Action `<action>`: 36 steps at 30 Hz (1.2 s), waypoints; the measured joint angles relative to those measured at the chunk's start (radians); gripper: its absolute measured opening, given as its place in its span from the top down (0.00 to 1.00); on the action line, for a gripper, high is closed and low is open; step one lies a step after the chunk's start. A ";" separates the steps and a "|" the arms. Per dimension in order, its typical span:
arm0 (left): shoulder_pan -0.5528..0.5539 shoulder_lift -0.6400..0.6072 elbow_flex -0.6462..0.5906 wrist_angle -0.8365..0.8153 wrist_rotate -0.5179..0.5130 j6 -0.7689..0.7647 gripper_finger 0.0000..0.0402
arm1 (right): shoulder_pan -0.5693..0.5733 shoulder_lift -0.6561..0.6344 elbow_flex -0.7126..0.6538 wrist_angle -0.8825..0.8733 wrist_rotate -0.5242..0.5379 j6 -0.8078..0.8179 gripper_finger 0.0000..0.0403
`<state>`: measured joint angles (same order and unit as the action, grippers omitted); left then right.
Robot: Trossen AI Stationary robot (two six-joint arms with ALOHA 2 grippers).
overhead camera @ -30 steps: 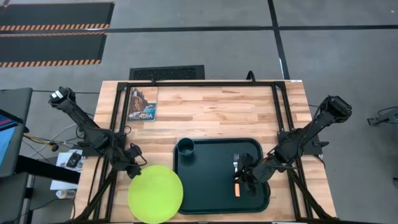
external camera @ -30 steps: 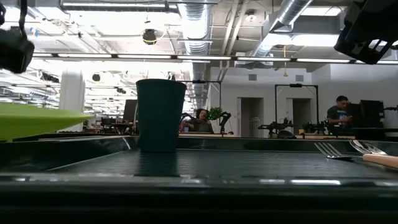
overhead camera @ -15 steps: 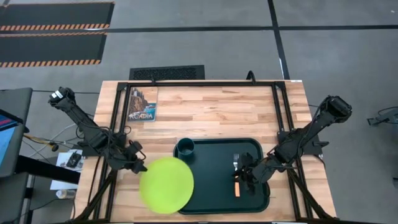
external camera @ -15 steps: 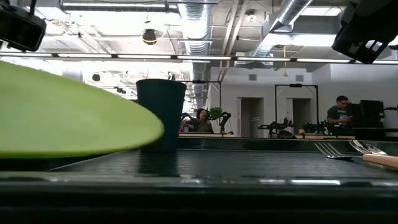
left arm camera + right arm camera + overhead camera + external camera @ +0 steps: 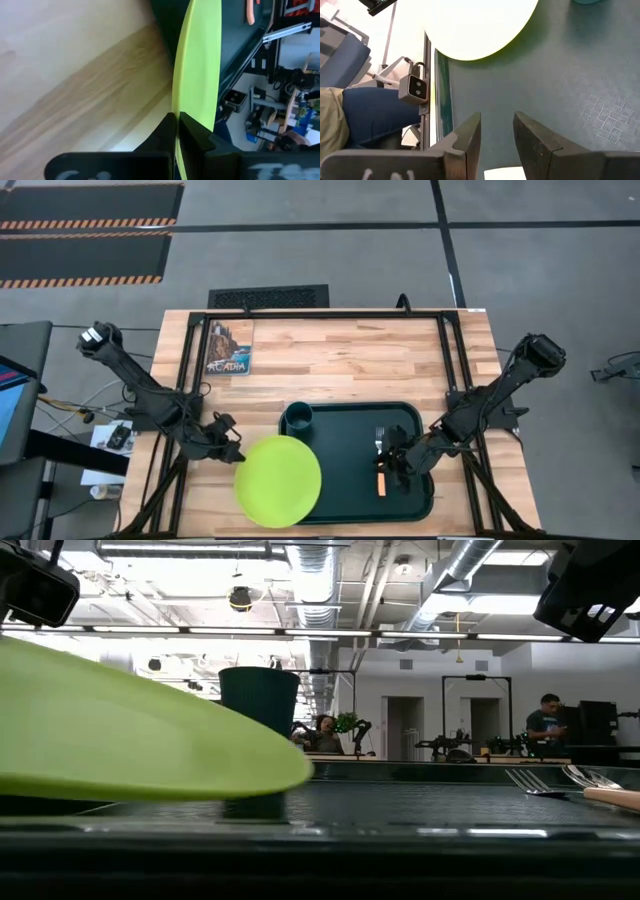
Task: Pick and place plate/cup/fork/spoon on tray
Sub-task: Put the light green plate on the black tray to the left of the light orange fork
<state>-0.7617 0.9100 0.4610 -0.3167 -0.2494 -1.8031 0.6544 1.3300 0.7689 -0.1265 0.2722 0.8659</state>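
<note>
Left gripper (image 5: 232,452), fingers clamped on the plate (image 5: 278,481) rim, holds it overlapping the tray (image 5: 415,415)'s near-left edge; open tray floor lies rightward. Right gripper (image 5: 397,463), fingers apart, hovers over the tray's right.

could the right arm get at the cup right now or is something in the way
Probably yes. The right gripper is open over the tray near the fork, and the tray floor to the cup is bare. The held plate overlaps only the near-left corner.
</note>
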 joint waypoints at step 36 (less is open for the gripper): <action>0.045 0.406 0.001 0.567 -0.185 -0.046 1.00 | 0.001 0.000 0.000 0.003 0.025 0.001 0.65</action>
<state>-0.7170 1.3163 0.4622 0.2500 -0.4347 -1.8493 0.6552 1.3300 0.7689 -0.1234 0.2972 0.8665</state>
